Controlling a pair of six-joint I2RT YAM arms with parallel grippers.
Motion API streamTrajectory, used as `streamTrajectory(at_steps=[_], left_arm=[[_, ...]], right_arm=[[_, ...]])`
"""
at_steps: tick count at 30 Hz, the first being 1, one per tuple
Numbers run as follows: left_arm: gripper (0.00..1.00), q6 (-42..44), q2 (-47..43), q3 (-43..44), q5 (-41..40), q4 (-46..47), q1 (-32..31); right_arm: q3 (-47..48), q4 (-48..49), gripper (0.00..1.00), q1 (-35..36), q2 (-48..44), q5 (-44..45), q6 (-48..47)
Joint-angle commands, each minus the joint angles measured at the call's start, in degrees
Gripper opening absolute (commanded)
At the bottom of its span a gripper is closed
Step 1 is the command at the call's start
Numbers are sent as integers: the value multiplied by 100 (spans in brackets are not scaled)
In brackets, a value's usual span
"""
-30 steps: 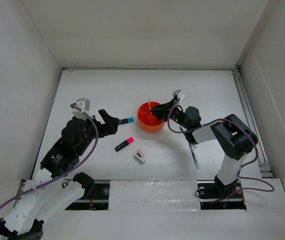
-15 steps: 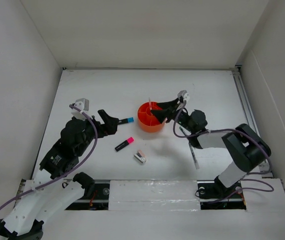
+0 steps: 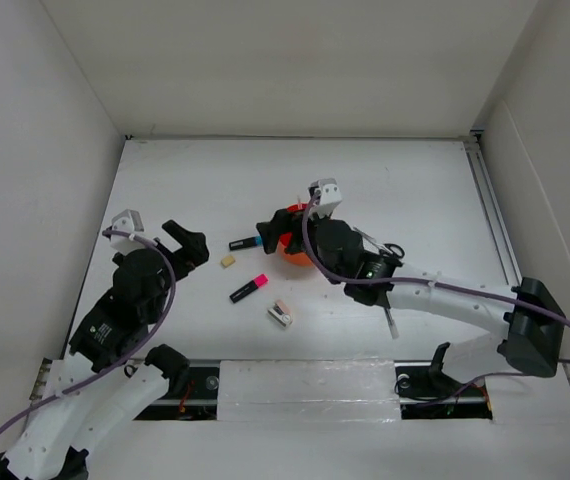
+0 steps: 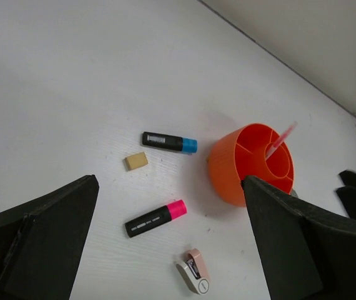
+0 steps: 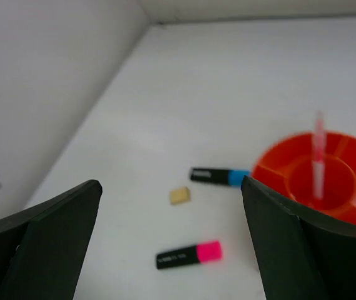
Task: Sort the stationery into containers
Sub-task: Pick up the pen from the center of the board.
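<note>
The organiser [image 4: 231, 178] is smooth orange plastic with a slight sheen — the worktop [image 4: 72, 81] is matt white. The blue-capped marker [image 4: 163, 141] looks like black plastic, the eraser [image 4: 136, 161] is dull tan, and the fingers [image 4: 47, 237] are matt black.

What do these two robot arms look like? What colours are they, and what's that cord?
Both the left arm and right arm are white tube sections joined by chunky black joints. A purple cable loops along each. A small white camera block sits at each wrist, and the jaws are broad, flat, black.

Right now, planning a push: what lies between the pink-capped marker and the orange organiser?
Only bare table between pink-capped marker and orange organiser; left wrist view shows it.
</note>
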Motion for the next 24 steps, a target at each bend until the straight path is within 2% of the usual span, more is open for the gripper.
streamTrajectory(at_steps=[1, 3, 7, 12, 15, 20, 24], left_arm=[[100, -224, -281, 194, -305, -15, 23], [100, -224, -360, 141, -304, 38, 23], [100, -172, -360, 141, -251, 38, 23], [100, -66, -308, 141, -58, 152, 23], [100, 4, -308, 141, 13, 153, 23], [100, 135, -308, 89, 214, 276, 23], [100, 267, -203, 89, 346, 337, 23]], right_arm=[[-204, -1856, 100, 31, -81, 1699, 801], [-476, -2004, 100, -170, -485, 1439, 1109], [-1590, -2058, 98, -1056, -1389, 524, 1426], [-2533, -2111, 97, -1629, -2418, 13, 1646], [-2745, -2111, 94, -1902, -2420, -155, 1646], [-2745, -1988, 88, -2561, -1366, -682, 1585], [-2684, -1926, 83, -2693, -970, -621, 1532]])
